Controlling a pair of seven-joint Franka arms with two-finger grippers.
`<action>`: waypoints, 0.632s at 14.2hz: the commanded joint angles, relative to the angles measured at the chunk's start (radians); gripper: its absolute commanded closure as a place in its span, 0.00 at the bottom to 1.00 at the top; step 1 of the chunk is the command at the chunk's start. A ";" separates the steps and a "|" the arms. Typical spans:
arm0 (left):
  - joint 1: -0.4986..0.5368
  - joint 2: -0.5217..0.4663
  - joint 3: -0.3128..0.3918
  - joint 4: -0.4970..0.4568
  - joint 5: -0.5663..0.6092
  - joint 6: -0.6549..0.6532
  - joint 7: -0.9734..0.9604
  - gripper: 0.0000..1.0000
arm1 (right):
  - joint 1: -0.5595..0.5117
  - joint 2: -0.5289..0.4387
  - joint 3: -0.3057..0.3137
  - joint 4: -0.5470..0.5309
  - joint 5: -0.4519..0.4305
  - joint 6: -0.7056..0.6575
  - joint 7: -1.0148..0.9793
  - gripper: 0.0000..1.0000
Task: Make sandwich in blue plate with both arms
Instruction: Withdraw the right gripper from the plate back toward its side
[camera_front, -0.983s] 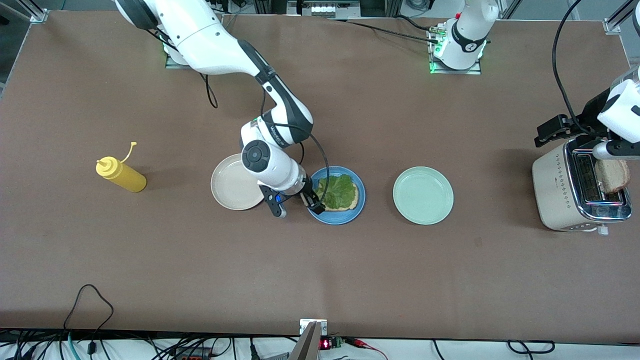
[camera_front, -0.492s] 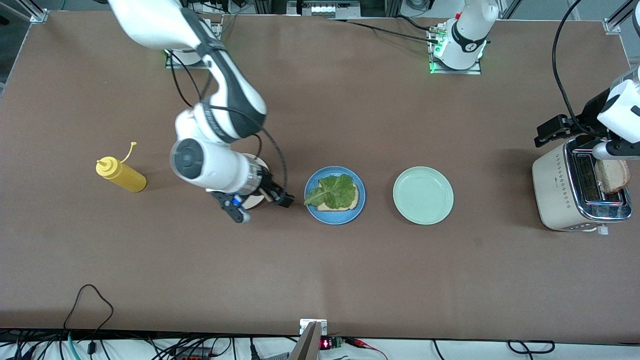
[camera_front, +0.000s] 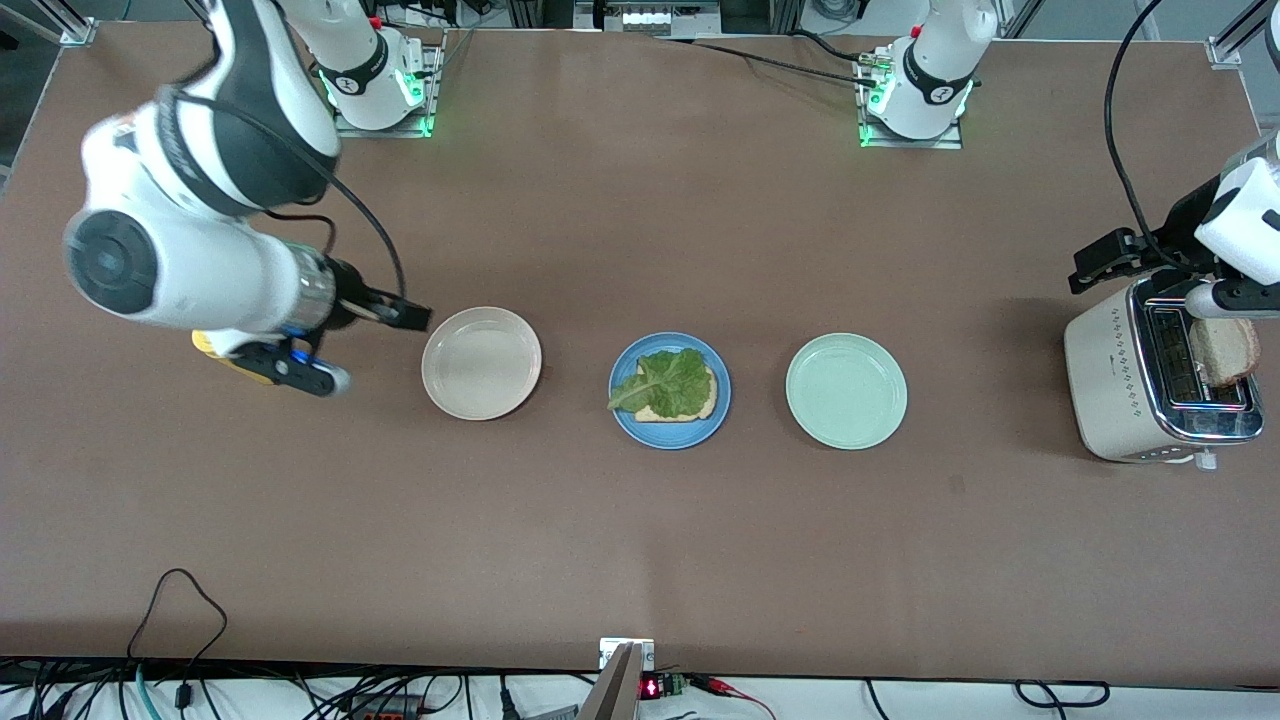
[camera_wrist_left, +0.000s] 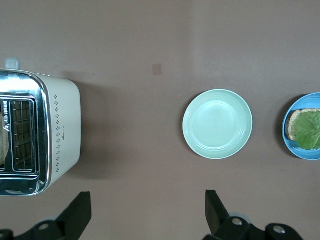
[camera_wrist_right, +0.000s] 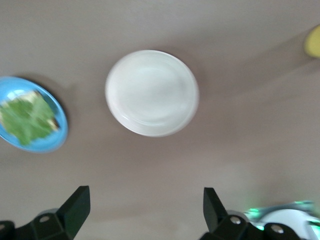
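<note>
Half built: bottom bread slice (camera_front: 690, 405) and lettuce leaf (camera_front: 668, 381) on blue plate (camera_front: 628, 425), mid-tabletop between cream plate (camera_front: 481, 362) and mint plate (camera_front: 846, 391). Top slice (camera_front: 1224, 351) still in toaster (camera_front: 1120, 380). Left pincer (camera_wrist_left: 145, 212) apart, empty, over tabletop beside toaster; right pincer (camera_wrist_right: 142, 207) apart, empty, by cream plate.

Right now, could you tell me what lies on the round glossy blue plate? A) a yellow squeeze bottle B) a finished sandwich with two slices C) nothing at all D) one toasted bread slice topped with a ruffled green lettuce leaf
D: the blue plate carries one bread slice with the lettuce leaf on top, uncovered; no second slice lies over it.
</note>
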 joint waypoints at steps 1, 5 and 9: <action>0.012 -0.024 -0.012 -0.003 0.015 -0.020 -0.003 0.00 | -0.089 -0.146 0.000 -0.141 -0.047 -0.043 -0.256 0.00; 0.004 -0.004 -0.018 0.045 0.013 -0.031 -0.017 0.00 | -0.251 -0.240 0.002 -0.268 -0.123 -0.022 -0.588 0.00; 0.006 0.014 -0.018 0.045 0.007 -0.032 -0.004 0.00 | -0.369 -0.321 0.003 -0.420 -0.200 0.138 -0.924 0.00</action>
